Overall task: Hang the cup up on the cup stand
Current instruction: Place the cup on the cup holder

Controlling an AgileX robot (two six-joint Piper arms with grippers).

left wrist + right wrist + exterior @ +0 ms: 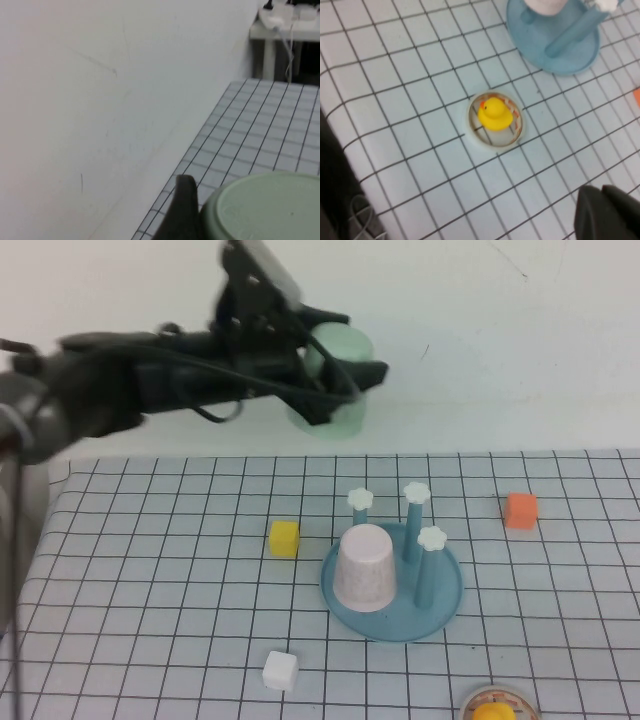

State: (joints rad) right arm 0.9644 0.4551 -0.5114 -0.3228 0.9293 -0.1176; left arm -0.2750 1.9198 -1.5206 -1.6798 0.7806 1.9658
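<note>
Nearest the raised camera, at the bottom edge right of centre, a yellow rubber duck (493, 710) sits in a round pale dish (470, 701), with a white cube (280, 670) to its left on the gridded table (150, 570). Mid-frame stands the cup stand (440, 602), its blue base carrying white-capped pegs and an upturned pink cup (364, 568); a yellow cube (284, 538) lies to its left and an orange cube (520, 510) well to its right. In the upper left, the left arm reaches in horizontally from the frame's left edge, raised well above the table, and the left gripper (345, 380), jaws spread wide, grips a pale green cup (338, 375), which is held aloft against the white wall, up and to the left of the stand. From the left wrist camera, the green cup (265, 207) fills the lower right corner, one dark finger (182, 210) pressed against its side, with wall across the left of the frame and gridded tabletop at upper right. From the right wrist camera, the right gripper (607, 212) shows in the lower right corner, its fingers closed together and holding nothing, hanging above the table; the duck (495, 113) in its dish (472, 135) sits at frame centre and the stand's base (570, 55) at upper right.
</note>
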